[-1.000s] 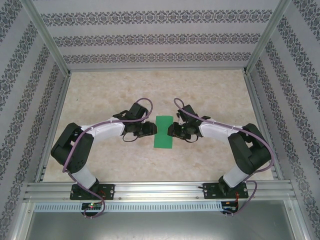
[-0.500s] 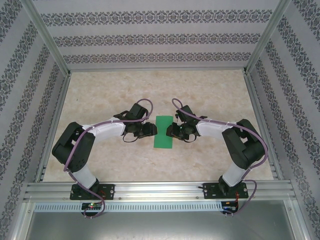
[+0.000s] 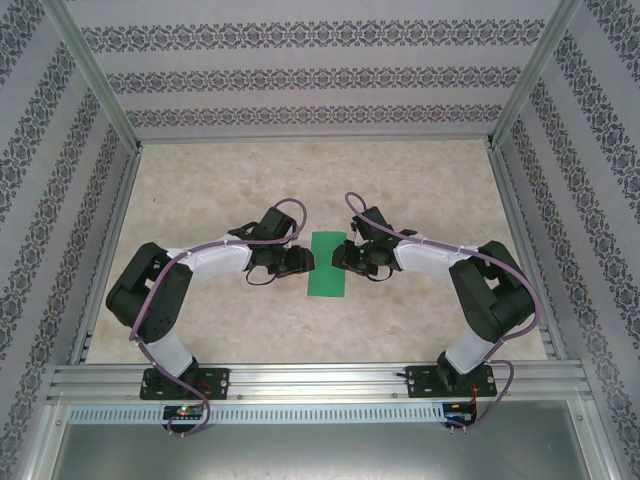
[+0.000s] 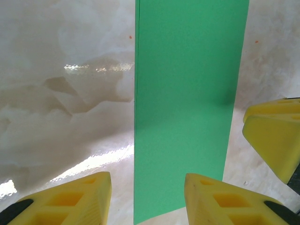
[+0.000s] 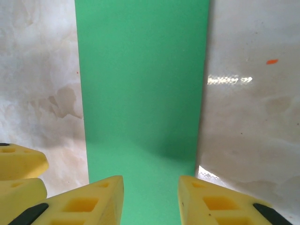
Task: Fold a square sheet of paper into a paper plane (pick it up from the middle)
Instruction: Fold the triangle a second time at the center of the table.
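Tight middle, wide room around
The left tool (image 3: 303,260) and right tool (image 3: 340,260) stand close on both sides of the green paper (image 3: 327,266); the far surface (image 3: 300,180) gives wide passage until the patterned walls (image 3: 300,80).

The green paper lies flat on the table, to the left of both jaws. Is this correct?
Not quite. The green paper lies flat on the table, but between the two jaws, not left of both. The top external view shows one set of jaws on each side of it.
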You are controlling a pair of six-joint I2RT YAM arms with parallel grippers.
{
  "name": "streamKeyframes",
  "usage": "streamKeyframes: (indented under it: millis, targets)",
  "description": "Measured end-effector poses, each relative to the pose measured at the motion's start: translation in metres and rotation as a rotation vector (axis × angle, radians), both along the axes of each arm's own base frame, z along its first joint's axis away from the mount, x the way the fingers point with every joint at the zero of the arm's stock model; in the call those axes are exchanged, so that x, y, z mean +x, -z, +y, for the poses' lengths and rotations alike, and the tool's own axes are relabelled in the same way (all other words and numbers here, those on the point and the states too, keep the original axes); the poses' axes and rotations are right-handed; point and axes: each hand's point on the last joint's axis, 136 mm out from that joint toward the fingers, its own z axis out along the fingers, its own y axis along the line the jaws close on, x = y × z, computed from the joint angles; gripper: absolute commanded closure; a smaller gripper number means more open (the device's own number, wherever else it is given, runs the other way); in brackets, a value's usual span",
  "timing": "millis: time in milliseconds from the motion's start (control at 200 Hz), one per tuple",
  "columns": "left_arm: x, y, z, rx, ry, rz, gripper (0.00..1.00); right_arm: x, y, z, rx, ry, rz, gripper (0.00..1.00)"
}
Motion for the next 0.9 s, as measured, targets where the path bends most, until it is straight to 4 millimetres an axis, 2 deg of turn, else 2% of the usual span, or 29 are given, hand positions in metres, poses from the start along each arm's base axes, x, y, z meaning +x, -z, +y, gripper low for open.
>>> streamKeyframes:
  millis: [390,899]
  targets:
    - [0.000,0.001,0.000,-0.001,0.001,0.003,0.54,-0.002,0.014,-0.001,-0.015,0.000,0.024,0.65]
    - [-0.005,0.009,-0.002,-0.006,0.014,0.039,0.53,0.001,0.018,0.001,-0.002,0.005,0.013,0.65]
